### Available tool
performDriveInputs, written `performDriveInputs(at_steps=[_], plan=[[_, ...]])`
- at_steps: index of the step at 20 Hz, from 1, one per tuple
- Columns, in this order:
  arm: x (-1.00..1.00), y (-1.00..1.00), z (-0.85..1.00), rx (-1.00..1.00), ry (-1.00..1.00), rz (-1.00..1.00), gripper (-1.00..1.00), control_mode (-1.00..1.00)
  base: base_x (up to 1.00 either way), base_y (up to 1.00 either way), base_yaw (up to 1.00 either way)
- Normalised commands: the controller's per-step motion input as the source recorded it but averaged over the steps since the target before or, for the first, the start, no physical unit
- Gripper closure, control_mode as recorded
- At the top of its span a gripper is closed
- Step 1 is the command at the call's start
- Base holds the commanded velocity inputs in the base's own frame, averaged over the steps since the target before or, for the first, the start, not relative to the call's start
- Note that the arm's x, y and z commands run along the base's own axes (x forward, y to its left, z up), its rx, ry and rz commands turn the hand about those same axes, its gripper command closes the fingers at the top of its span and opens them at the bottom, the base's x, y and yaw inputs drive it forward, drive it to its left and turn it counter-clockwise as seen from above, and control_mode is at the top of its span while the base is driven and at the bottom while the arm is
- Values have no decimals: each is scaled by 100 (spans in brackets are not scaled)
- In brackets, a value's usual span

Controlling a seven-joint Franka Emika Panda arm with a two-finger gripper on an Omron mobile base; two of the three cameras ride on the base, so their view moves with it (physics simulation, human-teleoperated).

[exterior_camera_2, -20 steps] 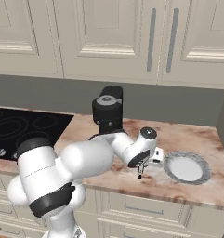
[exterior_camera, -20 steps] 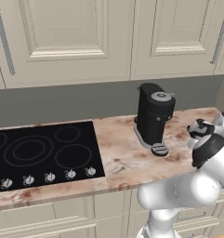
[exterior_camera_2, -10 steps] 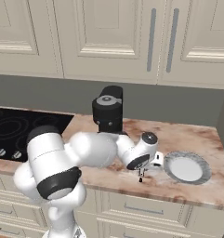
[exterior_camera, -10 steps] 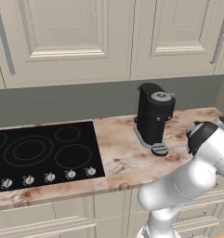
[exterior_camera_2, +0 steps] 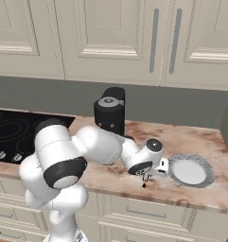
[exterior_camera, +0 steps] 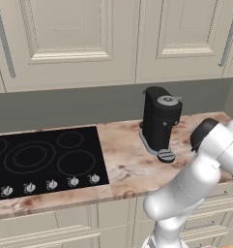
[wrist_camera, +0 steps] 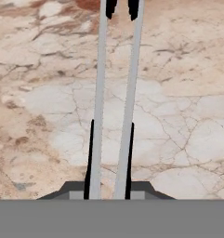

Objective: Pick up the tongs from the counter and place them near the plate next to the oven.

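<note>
In the hand view the tongs' point(wrist_camera: 100, 93) two silver arms run straight up from between my fingers, dark at the far tips, over the marbled counter point(wrist_camera: 178, 69). My gripper point(wrist_camera: 107, 188) is shut on their near end. From the right base view my gripper point(exterior_camera_2: 147, 176) hangs over the counter's point(exterior_camera_2: 200, 142) front strip, just left of the plate point(exterior_camera_2: 207, 165). The tongs point(exterior_camera_2: 144, 181) point down from it, their dark tip close to the stone. Whether the tip touches is unclear.
A black coffee machine point(exterior_camera_2: 110, 111) point(exterior_camera: 159, 123) stands behind the arm, near the back wall. The black cooktop point(exterior_camera: 40, 160) point(exterior_camera_2: 11, 134) with its row of knobs lies to the left. Cabinets hang above, and a side wall closes the counter beyond the plate.
The arm's elbow and shoulder have swung round. The gripper has stayed just left of the plate with the tongs in it, sinking slightly toward the counter.
</note>
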Motion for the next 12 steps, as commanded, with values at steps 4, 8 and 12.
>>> performDriveInputs(at_steps=[4,8,12], plan=[[18,-1,-16,0,0,0,-100,-100,0,0,0],[16,-1,-8,0,0,0,-100,-100,0,0,0],[-3,0,1,0,-5,6,-100,-100,0,0,0]])
